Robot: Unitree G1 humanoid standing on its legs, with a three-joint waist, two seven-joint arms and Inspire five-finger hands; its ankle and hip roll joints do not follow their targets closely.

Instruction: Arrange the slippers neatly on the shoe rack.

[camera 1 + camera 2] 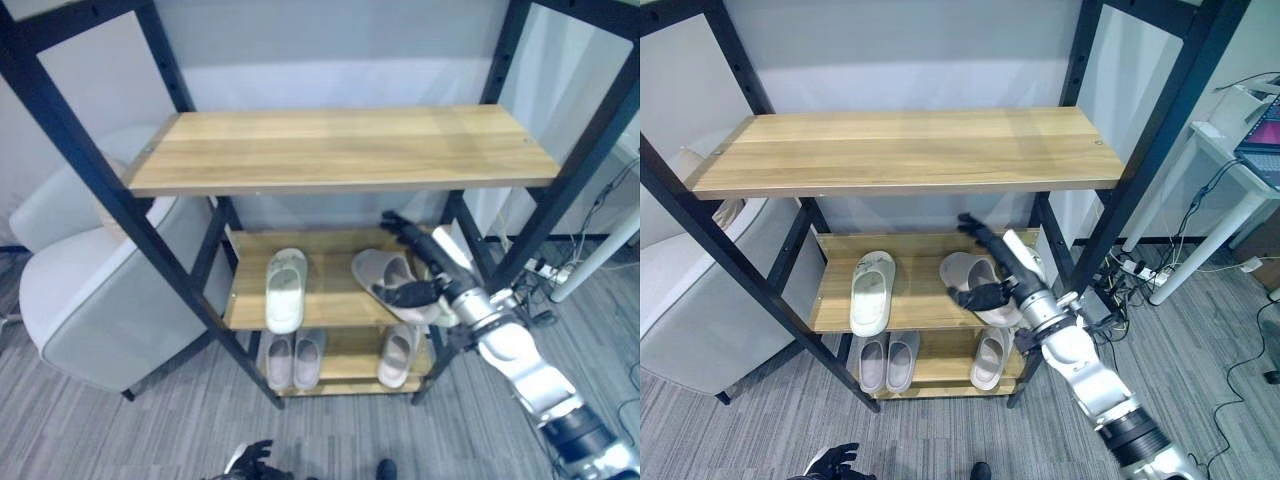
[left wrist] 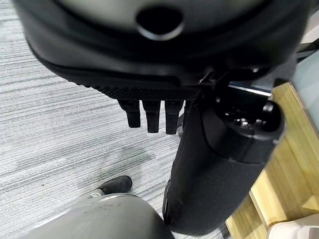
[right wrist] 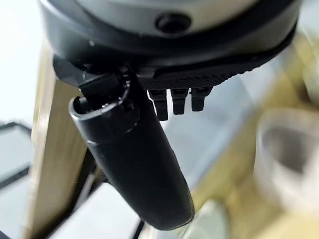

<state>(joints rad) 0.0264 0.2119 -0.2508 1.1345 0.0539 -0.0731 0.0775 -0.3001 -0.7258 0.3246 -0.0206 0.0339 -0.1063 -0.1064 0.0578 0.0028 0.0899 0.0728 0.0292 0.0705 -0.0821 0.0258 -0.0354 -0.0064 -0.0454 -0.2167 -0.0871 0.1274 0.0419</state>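
The wooden shoe rack [image 1: 340, 150] has three shelves. On the middle shelf a white slipper [image 1: 285, 290] lies at the left and a grey-beige slipper [image 1: 383, 272] at the right, tilted near the edge. My right hand [image 1: 442, 262] reaches in over that grey-beige slipper [image 3: 286, 159], open, fingers [image 1: 978, 230] straight toward the back and thumb [image 1: 980, 297] across the slipper's front. A grey pair [image 1: 293, 360] and a single slipper [image 1: 398, 355] lie on the bottom shelf. My left hand [image 1: 835, 462] hangs low in front of the rack, open and holding nothing, over carpet [image 2: 75, 129].
A grey armchair [image 1: 90, 290] stands close to the rack's left side. A white desk [image 1: 1240, 150] with a laptop is at the right, with cables and a power strip [image 1: 1140, 270] on the floor beside the rack's black right post [image 1: 1130, 190].
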